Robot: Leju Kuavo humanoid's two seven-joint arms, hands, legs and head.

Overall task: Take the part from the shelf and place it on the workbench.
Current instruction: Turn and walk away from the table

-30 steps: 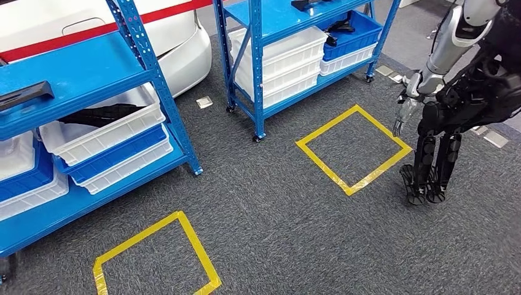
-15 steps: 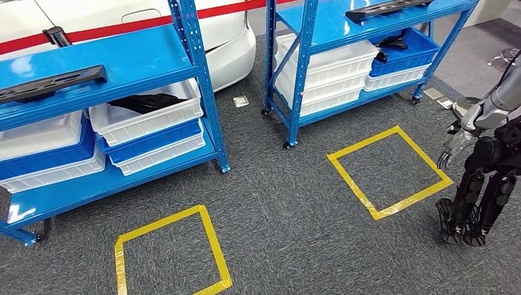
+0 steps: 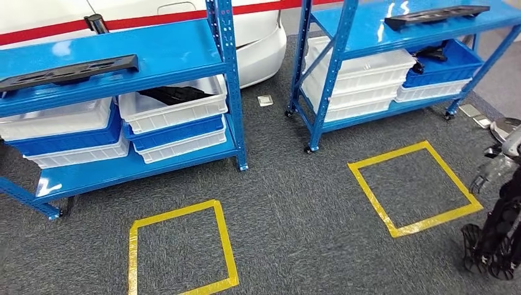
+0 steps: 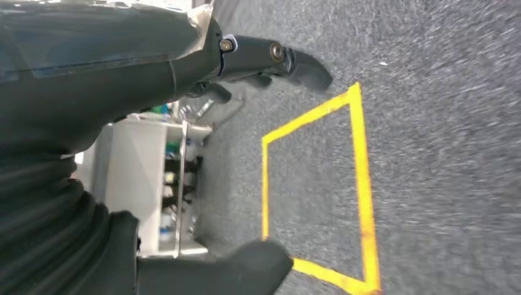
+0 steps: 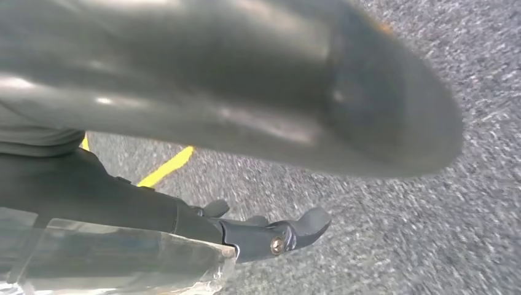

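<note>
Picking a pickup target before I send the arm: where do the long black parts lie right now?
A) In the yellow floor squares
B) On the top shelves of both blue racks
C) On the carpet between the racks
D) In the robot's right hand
B: one long black part lies on the left blue rack's top shelf, another black part on the right blue rack's top shelf.

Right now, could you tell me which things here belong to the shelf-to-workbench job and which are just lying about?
For the job:
- long black part on the left blue shelf
- black part on the right blue shelf

Lying about:
- white bins
- yellow tape squares
- white car
</note>
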